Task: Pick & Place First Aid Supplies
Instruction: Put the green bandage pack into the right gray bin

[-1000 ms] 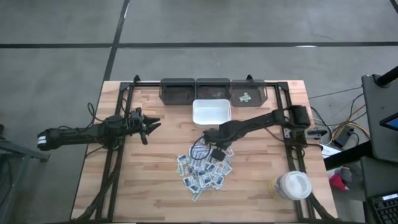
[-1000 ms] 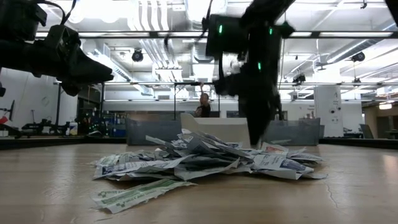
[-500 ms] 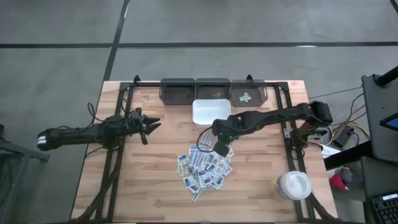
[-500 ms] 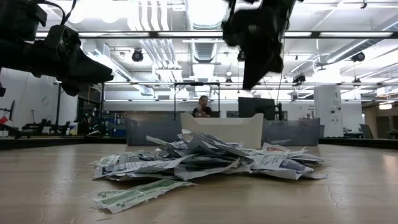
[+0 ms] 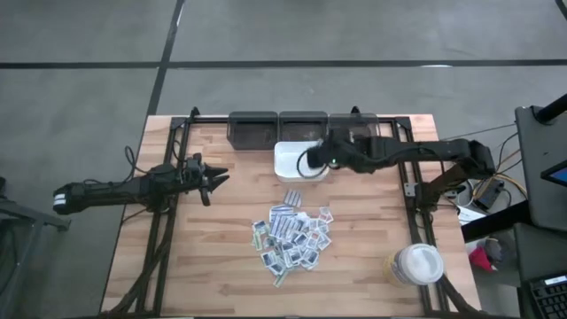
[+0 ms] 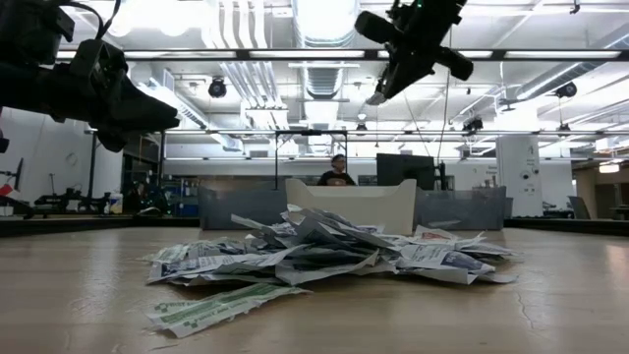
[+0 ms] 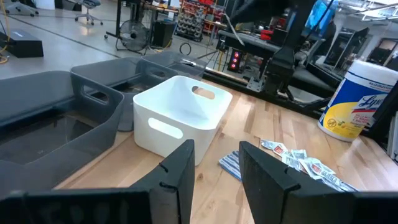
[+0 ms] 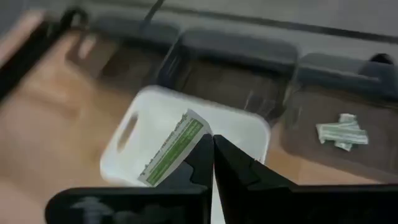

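right gripper (image 8: 211, 163): we see it pinching a green-striped packet (image 8: 172, 148) above the white tray (image 5: 288, 162)
left gripper (image 5: 215, 178): jaws apart, empty, well clear of pile (image 5: 292, 236)

Grey concrete floor (image 5: 89, 53), bright ceiling lights (image 6: 319, 15), distant person (image 6: 337, 169) standing.

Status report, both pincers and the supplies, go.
Right pincer shut on green-striped packet above white tray. Left pincer open, waiting. Pile remains. Nothing blocking.

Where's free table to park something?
Bare wood between the left gripper and the heap of small printed packets, and between heap and round white-lidded jar. Crowded: white square tray, grey bins, right gripper above.
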`<state>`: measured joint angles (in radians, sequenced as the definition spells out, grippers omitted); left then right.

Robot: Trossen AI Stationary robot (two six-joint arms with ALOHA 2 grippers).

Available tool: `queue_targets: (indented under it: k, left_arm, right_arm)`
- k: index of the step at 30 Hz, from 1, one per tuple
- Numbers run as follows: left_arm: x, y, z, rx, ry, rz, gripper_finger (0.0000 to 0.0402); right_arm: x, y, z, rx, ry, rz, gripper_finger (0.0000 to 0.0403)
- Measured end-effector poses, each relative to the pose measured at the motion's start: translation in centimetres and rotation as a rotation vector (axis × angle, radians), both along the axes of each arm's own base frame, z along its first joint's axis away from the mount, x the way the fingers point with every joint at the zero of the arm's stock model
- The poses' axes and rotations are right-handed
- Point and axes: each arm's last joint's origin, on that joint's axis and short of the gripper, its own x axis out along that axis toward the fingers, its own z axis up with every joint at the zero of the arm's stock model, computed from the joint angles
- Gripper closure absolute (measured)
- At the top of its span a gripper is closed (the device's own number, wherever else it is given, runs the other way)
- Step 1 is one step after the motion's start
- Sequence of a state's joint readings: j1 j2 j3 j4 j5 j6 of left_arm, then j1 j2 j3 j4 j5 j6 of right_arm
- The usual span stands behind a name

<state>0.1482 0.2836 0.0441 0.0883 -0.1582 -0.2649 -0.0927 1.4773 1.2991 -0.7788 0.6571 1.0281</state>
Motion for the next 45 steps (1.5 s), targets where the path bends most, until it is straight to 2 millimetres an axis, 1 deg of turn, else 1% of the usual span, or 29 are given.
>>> queue_targets:
  k: [5, 11, 15, 19, 25, 28, 30, 34, 38, 42, 45]
  left_arm:
    - [0.0, 0.0, 0.0, 0.000, 0.000, 0.000, 0.0282]
    - [0.0, 0.0, 0.0, 0.000, 0.000, 0.000, 0.0282]
    - [0.0, 0.0, 0.0, 0.000, -0.001, 0.000, 0.0282]
    - [0.0, 0.0, 0.0, 0.000, -0.001, 0.000, 0.0282]
    - [0.0, 0.0, 0.0, 0.000, -0.001, 0.000, 0.0282]
    - [0.0, 0.0, 0.0, 0.000, -0.001, 0.000, 0.0282]
    - [0.0, 0.0, 0.0, 0.000, -0.001, 0.000, 0.0282]
    - [0.0, 0.0, 0.0, 0.000, -0.001, 0.000, 0.0282]
    - [0.0, 0.0, 0.0, 0.000, -0.001, 0.000, 0.0282]
    - [0.0, 0.0, 0.0, 0.000, -0.001, 0.000, 0.0282]
    - [0.0, 0.0, 0.0, 0.000, -0.001, 0.000, 0.0282]
  right_arm:
    - [-0.5, -3.0, -0.3, 0.022, -0.020, -0.138, 0.0394]
    - [-2.2, -6.4, -0.7, 0.059, 0.009, -0.316, 0.0394]
    - [-3.8, -8.1, -1.2, 0.135, 0.054, -0.421, 0.0394]
    - [-5.0, -9.3, -1.7, 0.205, 0.115, -0.471, 0.0394]
    - [-5.9, -11.3, -2.4, 0.256, 0.188, -0.471, 0.0394]
    - [-6.2, -12.4, -2.8, 0.307, 0.235, -0.416, 0.0394]
    - [-6.3, -13.3, -2.8, 0.329, 0.273, -0.375, 0.0394]
    - [-6.2, -14.7, -2.4, 0.336, 0.361, -0.357, 0.0394]
    - [-5.4, -16.3, -1.8, 0.342, 0.447, -0.311, 0.0394]
    - [-4.1, -17.5, -1.4, 0.350, 0.541, -0.234, 0.0394]
    - [-3.1, -18.5, -1.2, 0.352, 0.643, -0.173, 0.0394]
